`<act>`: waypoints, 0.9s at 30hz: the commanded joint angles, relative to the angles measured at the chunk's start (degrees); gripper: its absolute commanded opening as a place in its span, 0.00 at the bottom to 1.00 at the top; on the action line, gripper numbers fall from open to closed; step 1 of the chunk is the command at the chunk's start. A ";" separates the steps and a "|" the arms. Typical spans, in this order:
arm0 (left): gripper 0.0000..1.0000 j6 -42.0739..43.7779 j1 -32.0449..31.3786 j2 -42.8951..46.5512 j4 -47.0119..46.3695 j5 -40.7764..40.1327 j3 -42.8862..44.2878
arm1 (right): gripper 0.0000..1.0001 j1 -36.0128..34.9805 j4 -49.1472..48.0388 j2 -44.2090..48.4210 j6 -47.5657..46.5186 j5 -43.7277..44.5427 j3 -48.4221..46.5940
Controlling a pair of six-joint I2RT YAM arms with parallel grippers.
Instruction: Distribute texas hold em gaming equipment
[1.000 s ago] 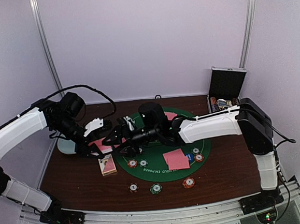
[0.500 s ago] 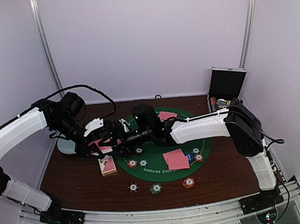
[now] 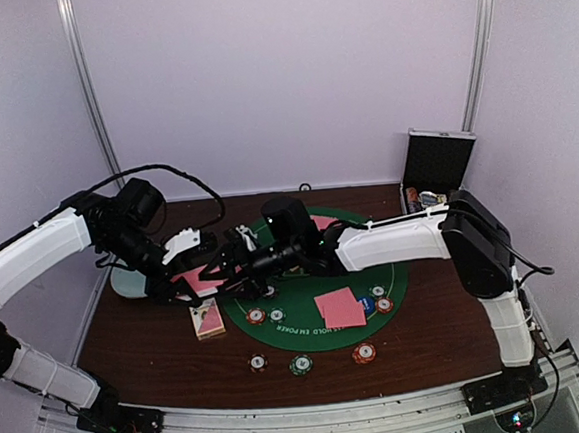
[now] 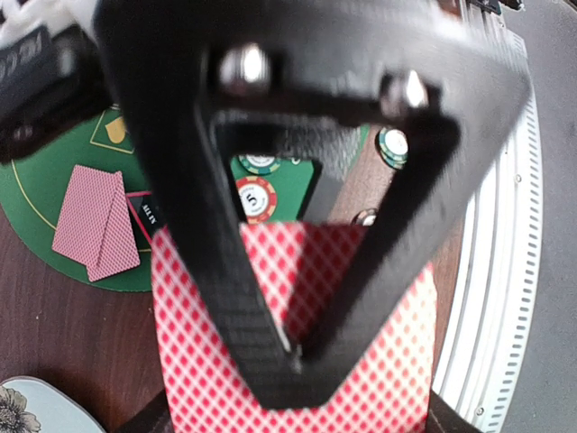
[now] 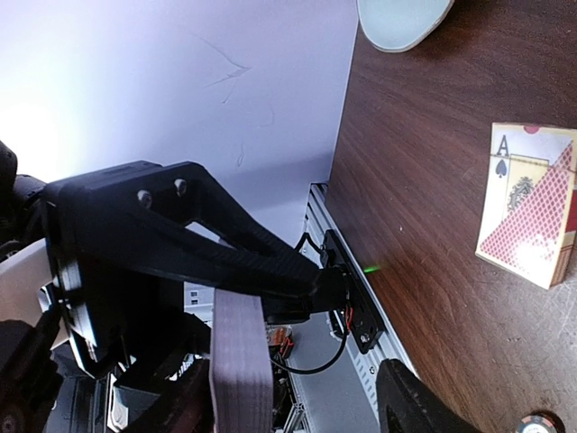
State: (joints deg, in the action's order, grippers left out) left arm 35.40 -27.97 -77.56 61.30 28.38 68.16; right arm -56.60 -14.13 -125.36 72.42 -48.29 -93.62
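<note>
My left gripper (image 4: pixel 297 356) is shut on a deck of pink-red-backed playing cards (image 4: pixel 379 361), held above the table's left side (image 3: pixel 196 280). My right gripper (image 5: pixel 297 410) reaches across from the right and is open. The deck's grey edge (image 5: pixel 242 361) stands between its fingers, close to the left one and well apart from the right fingertip (image 5: pixel 410 406). Two cards (image 3: pixel 340 308) lie on the green mat (image 3: pixel 395 278), more at the far side (image 3: pixel 322 222). Striped chips (image 3: pixel 255 315) (image 3: pixel 300 364) (image 3: pixel 363 352), a blue button (image 3: pixel 367 304) and the black triangular marker (image 4: pixel 144 216) lie around.
A card box (image 3: pixel 209 321) lies on the wood left of the mat, under the two grippers. A pale blue dish (image 3: pixel 126 282) sits at the left edge. The open metal case (image 3: pixel 436 170) stands at the back right corner.
My right gripper has reached further left, up to the deck held by my left gripper, and its jaws have narrowed a little. The left arm has stayed put.
</note>
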 commanded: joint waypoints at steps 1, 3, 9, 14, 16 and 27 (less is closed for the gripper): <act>0.00 0.55 -0.16 1.09 -1.09 1.94 1.25 | 0.62 1.99 5.38 3.36 -2.66 0.57 3.19; 0.00 0.55 -0.17 0.85 -1.06 1.94 1.35 | 0.61 2.02 5.94 3.93 -3.03 0.61 3.18; 0.00 0.55 -0.16 0.66 -1.09 1.93 1.37 | 0.55 1.98 3.72 5.84 -1.71 0.15 3.56; 0.00 0.59 -0.20 0.72 -1.09 1.47 1.23 | 0.51 1.93 3.65 7.77 -1.56 0.17 3.77; 0.00 0.71 -0.19 0.62 -1.08 1.26 1.09 | 0.47 1.93 4.34 8.51 -2.05 0.22 3.99; 0.00 1.21 -0.16 0.50 -1.11 0.10 0.83 | 0.27 1.84 5.10 10.78 -1.90 0.13 5.20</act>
State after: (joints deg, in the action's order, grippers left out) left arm 35.44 -27.97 -77.56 61.36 28.21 68.16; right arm -54.87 -9.06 -117.71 70.70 -48.40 -89.34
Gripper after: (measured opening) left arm 0.679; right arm 0.292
